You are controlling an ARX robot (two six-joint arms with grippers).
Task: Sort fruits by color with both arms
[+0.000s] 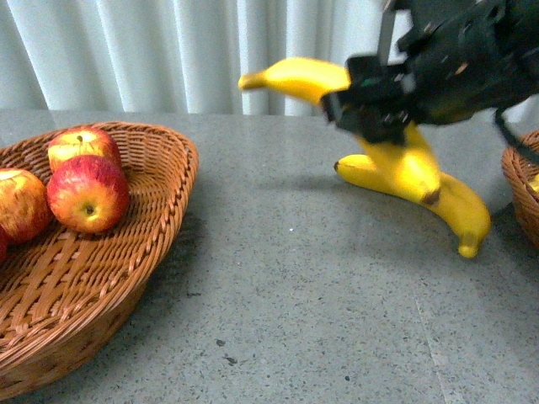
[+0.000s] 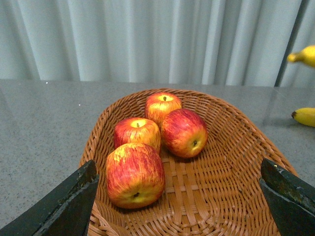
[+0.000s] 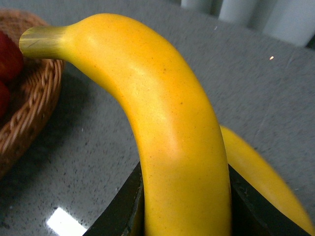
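Observation:
My right gripper [image 1: 370,105] is shut on a yellow banana [image 1: 295,77] and holds it in the air above the table, stem end pointing left. In the right wrist view the banana [image 3: 172,128] fills the space between the black fingers [image 3: 120,209]. A second banana [image 1: 459,215] lies on the table below it and also shows in the right wrist view [image 3: 261,172]. Several red-yellow apples [image 2: 135,174] sit in the left wicker basket [image 2: 231,113]. My left gripper [image 2: 179,199] is open and empty above that basket's near end; it does not show in the front view.
The left basket [image 1: 168,210] with apples [image 1: 88,192] takes up the table's left side. The rim of another wicker basket [image 1: 522,185] shows at the right edge. A pale curtain hangs behind the grey speckled table [image 1: 295,295].

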